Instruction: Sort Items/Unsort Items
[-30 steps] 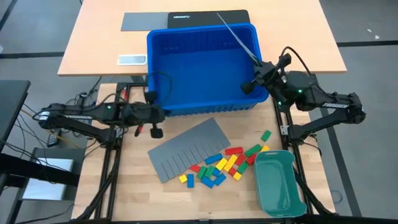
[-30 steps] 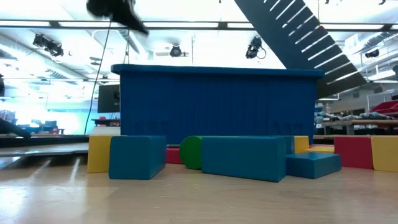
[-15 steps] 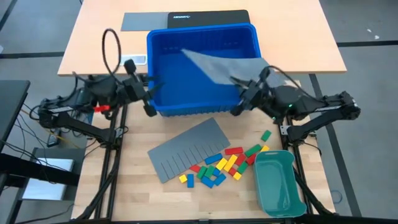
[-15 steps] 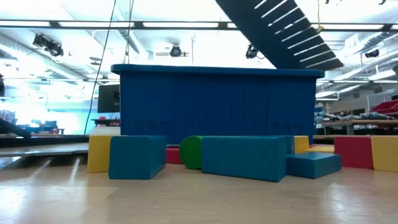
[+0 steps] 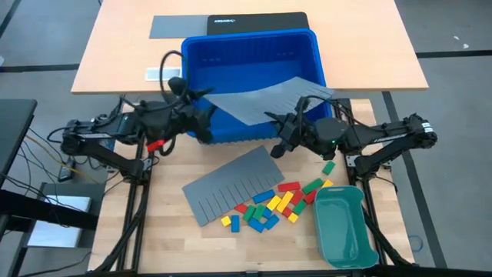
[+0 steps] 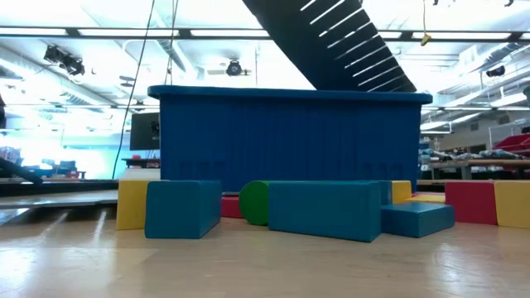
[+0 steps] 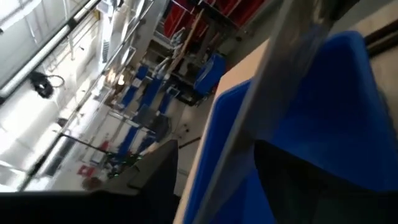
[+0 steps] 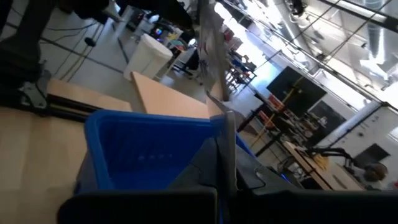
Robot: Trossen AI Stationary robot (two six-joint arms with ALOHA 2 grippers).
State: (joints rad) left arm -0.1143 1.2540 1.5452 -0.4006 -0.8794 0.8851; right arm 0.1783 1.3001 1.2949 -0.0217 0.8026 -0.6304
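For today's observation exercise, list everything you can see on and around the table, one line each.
blue bin: one, far middle
held divider sheet: one, grey, over bin's near edge
flat divider sheet: one, grey, on table
blocks: many; red, yellow, green, blue; beside flat sheet
tray: one, teal, near right
black pad: one, behind bin
right pincer: shut on held sheet
left pincer: at the sheet's other end, grip unclear

items (image 5: 277, 205) — red, yellow, green, blue blocks | loose heap on table | perhaps some overlapping — one green apart
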